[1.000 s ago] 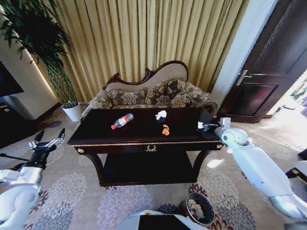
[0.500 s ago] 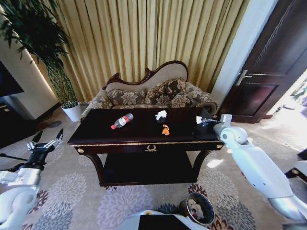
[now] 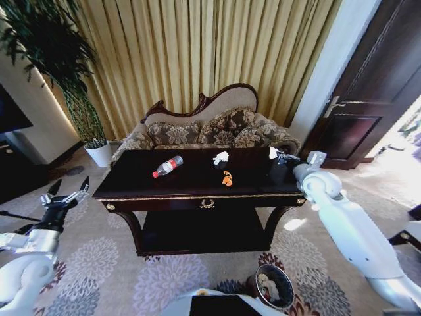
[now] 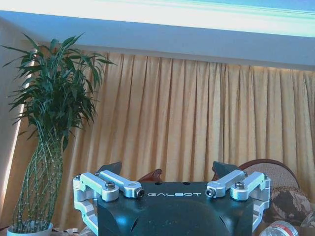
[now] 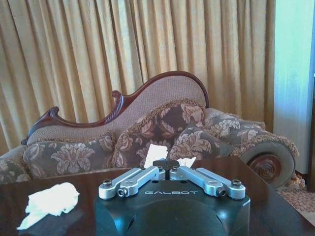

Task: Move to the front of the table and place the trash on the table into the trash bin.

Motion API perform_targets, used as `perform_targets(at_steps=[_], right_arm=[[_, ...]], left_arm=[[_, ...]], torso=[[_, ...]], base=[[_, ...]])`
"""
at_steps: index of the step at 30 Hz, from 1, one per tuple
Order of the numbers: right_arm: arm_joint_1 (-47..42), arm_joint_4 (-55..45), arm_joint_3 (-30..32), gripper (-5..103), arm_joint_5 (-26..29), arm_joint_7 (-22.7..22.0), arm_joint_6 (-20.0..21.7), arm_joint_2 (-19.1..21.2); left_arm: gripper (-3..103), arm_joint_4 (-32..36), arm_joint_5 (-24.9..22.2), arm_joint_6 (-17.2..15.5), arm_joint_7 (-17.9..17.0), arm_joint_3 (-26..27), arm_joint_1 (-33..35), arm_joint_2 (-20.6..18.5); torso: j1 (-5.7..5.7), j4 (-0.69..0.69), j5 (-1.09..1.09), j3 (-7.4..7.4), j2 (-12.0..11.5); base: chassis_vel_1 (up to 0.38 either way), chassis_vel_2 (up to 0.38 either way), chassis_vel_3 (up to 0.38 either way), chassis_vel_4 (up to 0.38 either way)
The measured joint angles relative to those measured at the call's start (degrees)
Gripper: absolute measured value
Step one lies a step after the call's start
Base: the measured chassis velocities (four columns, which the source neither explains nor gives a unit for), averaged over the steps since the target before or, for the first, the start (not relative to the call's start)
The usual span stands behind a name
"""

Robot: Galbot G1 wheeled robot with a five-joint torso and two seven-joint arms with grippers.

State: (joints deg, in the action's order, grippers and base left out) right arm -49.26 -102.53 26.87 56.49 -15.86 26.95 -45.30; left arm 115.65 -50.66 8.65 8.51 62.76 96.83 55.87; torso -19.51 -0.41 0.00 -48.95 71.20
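Right end effector (image 3: 279,157) lifted, white scrap (image 5: 156,154) half-hidden

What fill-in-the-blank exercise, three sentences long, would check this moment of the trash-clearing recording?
1. The right claw, over the dark glossy wooden table, is shut on a small ____ scrap of paper.
2. The clear plastic bottle with the red cap lies on its ____ on the tabletop.
3. The left claw hangs beside the table with its fingers ____.

Missing words: white; side; open
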Motion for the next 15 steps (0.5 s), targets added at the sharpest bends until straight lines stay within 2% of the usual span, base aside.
perform_targets(at_steps=[7,15], right_arm=[[-0.3,-1.04,0.39,0,-0.11,-0.02,0.0,-0.78],[-0.48,-0.95,0.12,0,-0.48,0.33,0.04,-1.42]], left_arm=[[100,-0.5,-0.01,-0.26,-0.16,-0.01,-0.51,-0.71],[100,-1.03,-0.01,-0.41,-0.22,-0.18,-0.97,-0.73]], torso=[[-0.01,0.01,0.0,-0.01,-0.01],[0.0,0.02,0.0,0.0,0.0]], base=[[0.039,-0.039,-0.052,0.05],[0.189,-0.174,-0.193,0.179]])
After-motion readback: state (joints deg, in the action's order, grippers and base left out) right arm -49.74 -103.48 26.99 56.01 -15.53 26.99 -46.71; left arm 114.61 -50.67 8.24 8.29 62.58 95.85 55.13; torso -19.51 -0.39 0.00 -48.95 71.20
